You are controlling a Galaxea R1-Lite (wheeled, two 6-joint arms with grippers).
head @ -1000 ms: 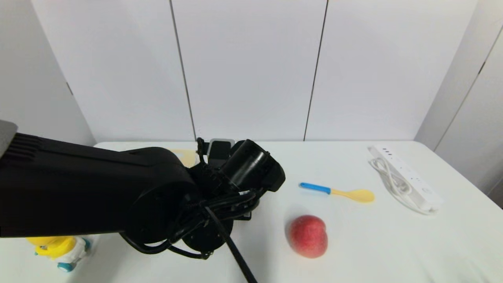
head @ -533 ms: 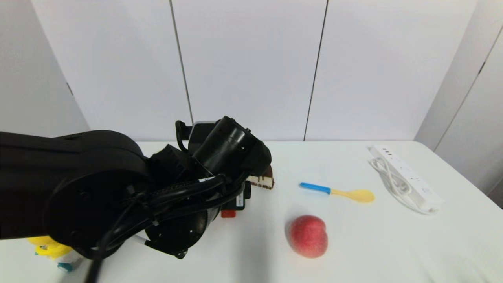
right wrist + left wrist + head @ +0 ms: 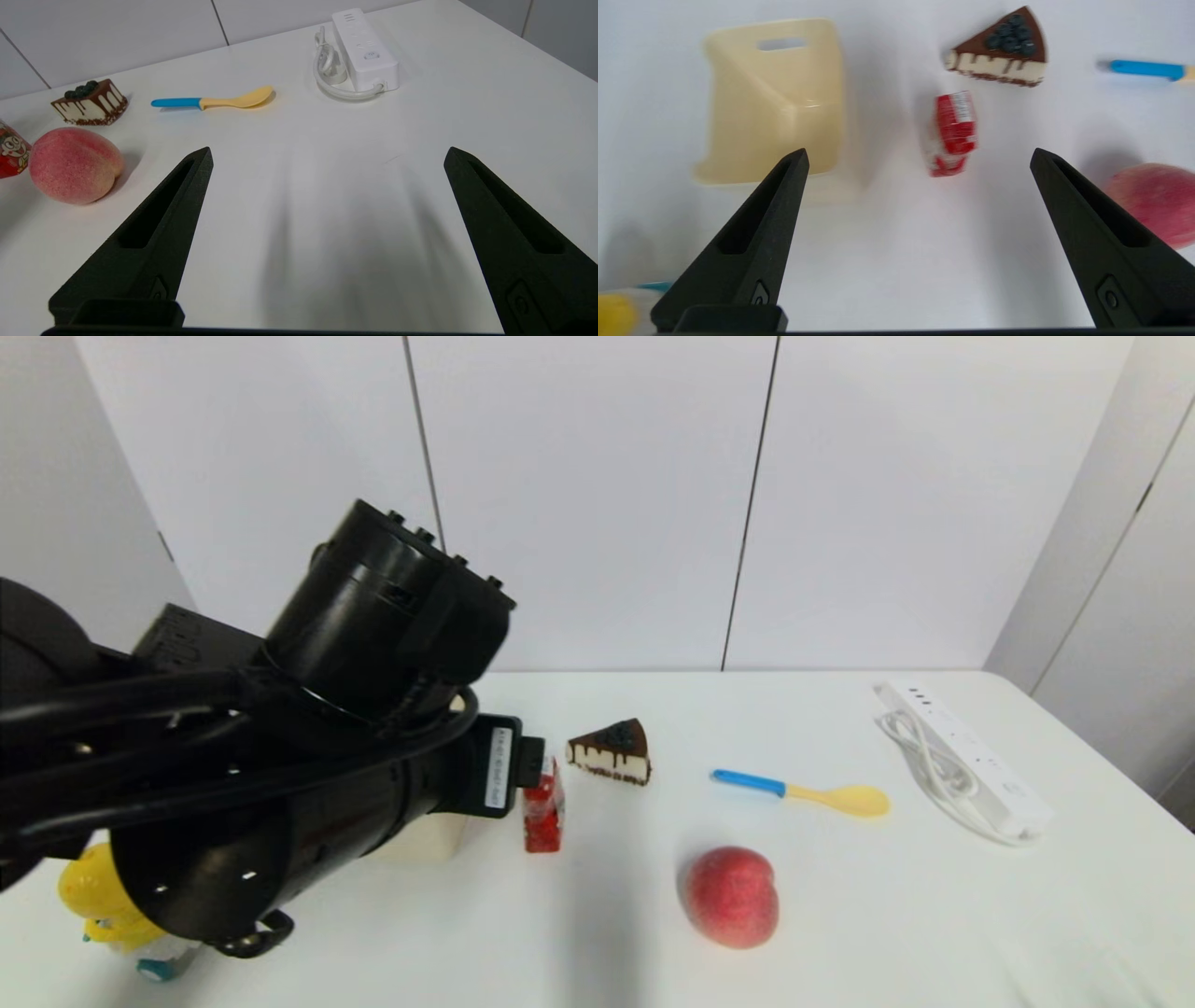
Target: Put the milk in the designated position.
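Observation:
The milk point(image 3: 543, 814) is a small red carton standing upright on plain white tabletop, between a cream bin and a cake slice. It also shows in the left wrist view as the milk point(image 3: 955, 130) and at the edge of the right wrist view as the milk point(image 3: 11, 150). My left gripper point(image 3: 920, 156) hangs high above the table, open, with nothing between its fingers; the milk lies beyond the fingertips. In the head view the left arm point(image 3: 327, 756) hides its own fingers. My right gripper point(image 3: 327, 154) is open and empty over the table's right part. Nothing marks the designated position.
A cream bin point(image 3: 775, 98) stands left of the milk. The cake slice point(image 3: 611, 754), a blue-and-yellow spoon point(image 3: 803, 791) and a peach point(image 3: 730, 894) lie to its right. A white power strip point(image 3: 962, 761) is at the far right, a yellow toy point(image 3: 112, 905) at the near left.
My left arm has risen and drawn back to the left, uncovering the milk, the cake slice and part of the bin. The milk stands free on the table.

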